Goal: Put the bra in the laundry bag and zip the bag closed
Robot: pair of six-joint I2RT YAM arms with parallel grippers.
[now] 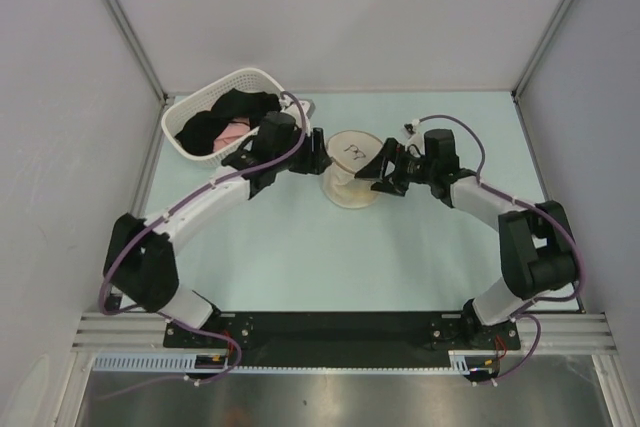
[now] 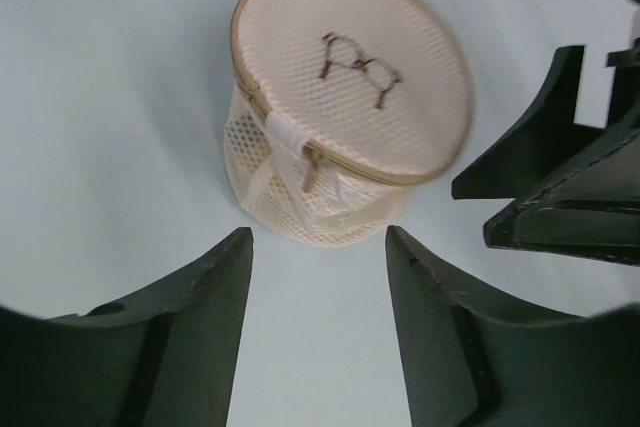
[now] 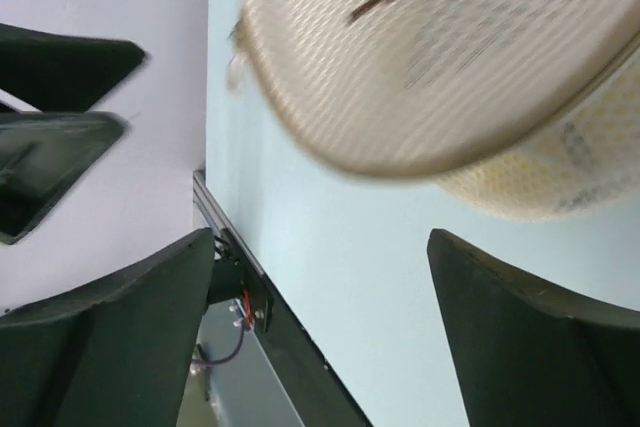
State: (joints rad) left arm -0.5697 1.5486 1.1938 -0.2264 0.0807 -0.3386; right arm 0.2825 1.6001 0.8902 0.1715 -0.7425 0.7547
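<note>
Left end effector (image 2: pixel 318 233): fingers spread wide, arm reaching inward.
Right end effector (image 3: pixel 320 235): fingers spread wide, facing the left one.

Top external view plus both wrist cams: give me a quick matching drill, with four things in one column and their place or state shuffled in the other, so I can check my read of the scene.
Things:
1. laundry bag
2. white basket
3. left gripper
4. right gripper

Place or state:
A. open, at the bag's right side
B. at the back left, holding black and pink garments
C. standing in the middle, between both grippers
D. open, at the bag's left side, close to the basket

Pairs: 1-C, 2-B, 3-D, 4-A.
</note>
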